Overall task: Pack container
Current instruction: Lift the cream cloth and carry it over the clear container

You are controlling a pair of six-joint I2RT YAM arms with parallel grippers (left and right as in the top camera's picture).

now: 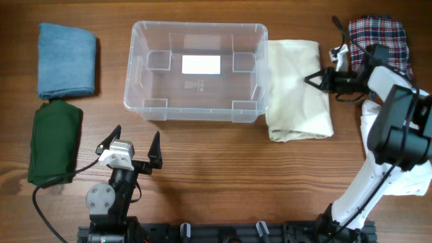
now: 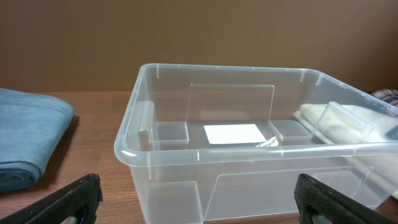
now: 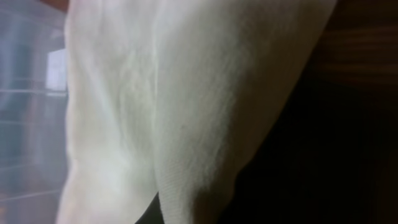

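The clear container [image 1: 136, 67] stands empty at the table's middle, a white label [image 1: 200, 65] on its bottom. It fills the left wrist view [image 2: 186, 152]. My left gripper [image 1: 132, 152] is open and empty, in front of the container's near wall, and shows in the left wrist view [image 2: 199, 199]. My right gripper [image 1: 312, 79] is turned on its side at the right edge of a folded cream cloth [image 1: 297, 88] lying right of the container. The cream cloth [image 3: 155, 93] fills the right wrist view and runs down to the jaws, which seem closed on its fold.
A folded blue cloth [image 1: 66, 59] lies at the back left and also shows in the left wrist view [image 2: 28, 140]. A dark green cloth [image 1: 55, 140] lies at the front left. A plaid cloth [image 1: 381, 37] lies at the back right behind the right arm.
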